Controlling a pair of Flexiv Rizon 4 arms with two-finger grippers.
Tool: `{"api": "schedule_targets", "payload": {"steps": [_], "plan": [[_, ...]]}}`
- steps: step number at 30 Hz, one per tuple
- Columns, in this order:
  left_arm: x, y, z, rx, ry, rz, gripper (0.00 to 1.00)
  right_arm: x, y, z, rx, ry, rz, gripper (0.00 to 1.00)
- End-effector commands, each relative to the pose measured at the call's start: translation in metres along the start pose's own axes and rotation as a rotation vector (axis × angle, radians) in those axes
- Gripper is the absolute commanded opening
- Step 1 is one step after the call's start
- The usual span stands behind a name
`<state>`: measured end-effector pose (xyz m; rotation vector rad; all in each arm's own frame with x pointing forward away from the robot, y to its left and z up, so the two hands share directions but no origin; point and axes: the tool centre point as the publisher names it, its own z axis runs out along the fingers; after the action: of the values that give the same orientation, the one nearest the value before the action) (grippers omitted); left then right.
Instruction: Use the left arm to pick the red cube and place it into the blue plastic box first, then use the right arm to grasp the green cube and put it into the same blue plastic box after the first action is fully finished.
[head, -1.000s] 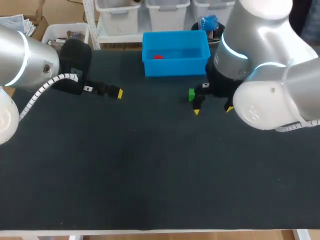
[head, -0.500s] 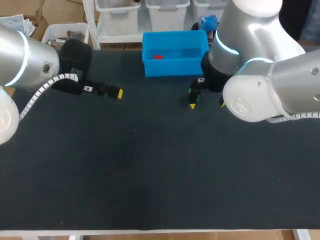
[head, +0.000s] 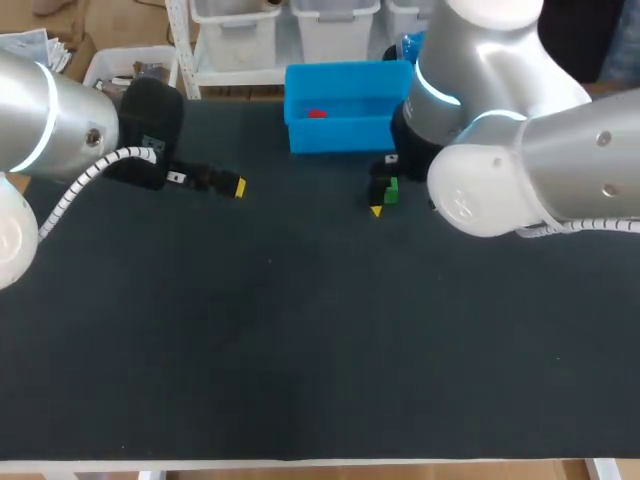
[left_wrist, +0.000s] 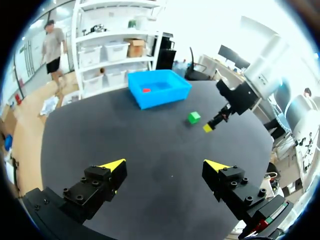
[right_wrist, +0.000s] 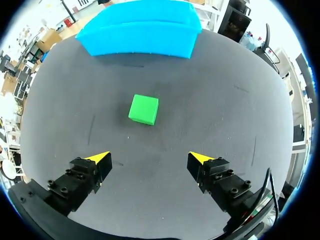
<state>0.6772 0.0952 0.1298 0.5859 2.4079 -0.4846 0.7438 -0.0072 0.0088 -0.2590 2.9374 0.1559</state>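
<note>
Near the box (head: 340, 133), on the dark surface (head: 300, 330), the green cube (right_wrist: 144, 109) lies just ahead of the right claw (right_wrist: 148, 159), whose fingers stand wide and empty. Inside the box rests the red cube (head: 316, 113); the left claw (left_wrist: 167, 167) hangs wide, well apart. Step 2: advance until both tips straddle the cube squarely, descend, then close on 2 opposite flat faces, not corners.

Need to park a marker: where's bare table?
Free: the whole near half of the table, and the stretch between left gripper and green cube. Crowded: around the green cube, with right gripper at it, just before the box.
</note>
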Motion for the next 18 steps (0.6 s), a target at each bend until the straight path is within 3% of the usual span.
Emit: {"api": "schedule_targets", "payload": {"steps": [1, 18], "plan": [[0.001, 0.002, 0.000, 0.007, -0.002, 0.002, 1.00, -0.011, 0.002, 0.006, 0.016, 0.012, -0.001, 1.00], [0.001, 0.002, 0.000, 0.007, -0.002, 0.002, 1.00, -0.038, 0.000, 0.030, 0.067, 0.019, 0.020, 1.00]]}}
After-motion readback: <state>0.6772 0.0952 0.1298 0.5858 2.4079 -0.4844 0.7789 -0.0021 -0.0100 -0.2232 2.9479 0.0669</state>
